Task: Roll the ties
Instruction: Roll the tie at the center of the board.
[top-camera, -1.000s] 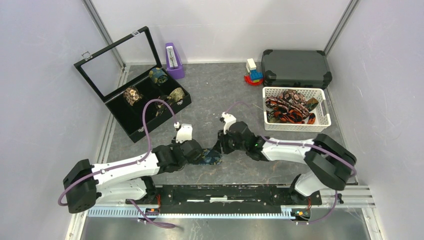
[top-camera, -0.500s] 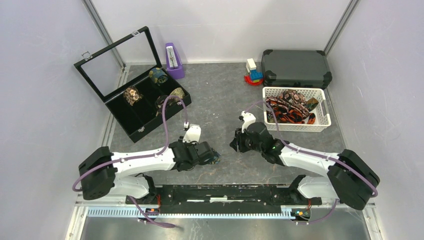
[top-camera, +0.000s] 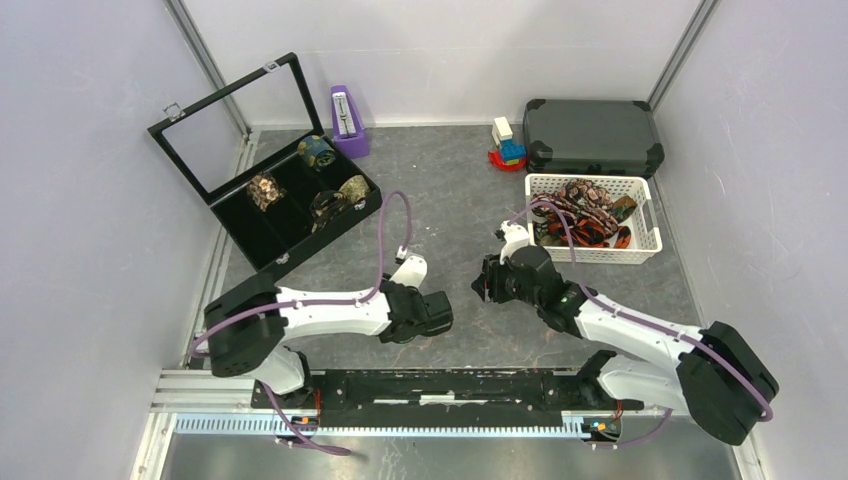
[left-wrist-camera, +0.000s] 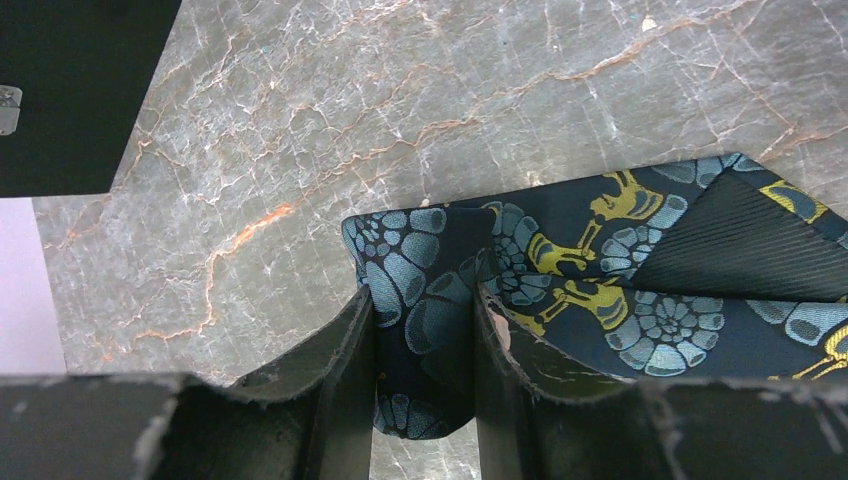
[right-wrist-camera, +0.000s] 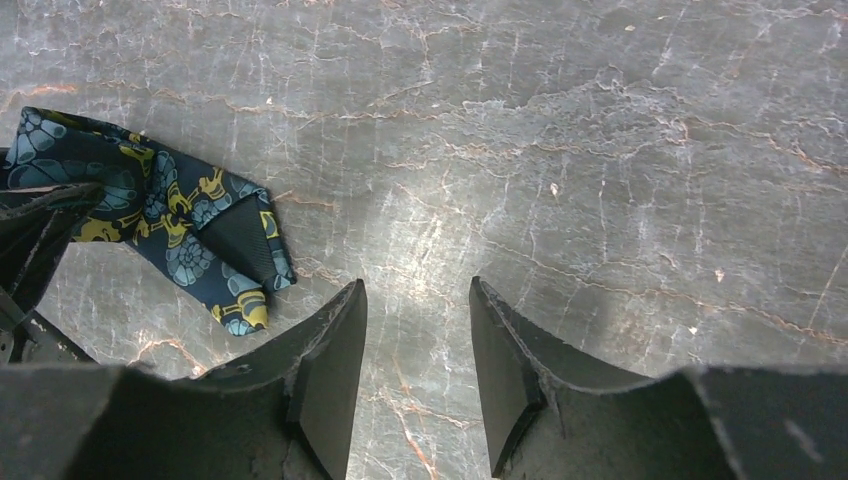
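Note:
A dark navy tie (left-wrist-camera: 600, 270) with blue and gold paisley lies folded on the grey marbled table. My left gripper (left-wrist-camera: 422, 350) is shut on its folded end, with cloth filling the gap between the fingers. From above, the left gripper (top-camera: 435, 315) sits at the table's middle front and hides the tie. My right gripper (top-camera: 487, 283) hangs to its right, apart from it. In the right wrist view the gripper (right-wrist-camera: 418, 340) is open over bare table, and the tie (right-wrist-camera: 170, 225) lies off to the left. More ties (top-camera: 580, 215) are piled in a white basket.
A black display case (top-camera: 300, 252) stands open at the back left with rolled ties (top-camera: 265, 190) in its compartments. The white basket (top-camera: 590, 257) sits at the right. Behind it are a dark hard case (top-camera: 592, 135) and toy blocks (top-camera: 507, 145); a purple metronome (top-camera: 348, 120) stands by the display case.
The right gripper let go of the navy tie, opened and drew back to the right. The left arm shifted right, still holding the tie.

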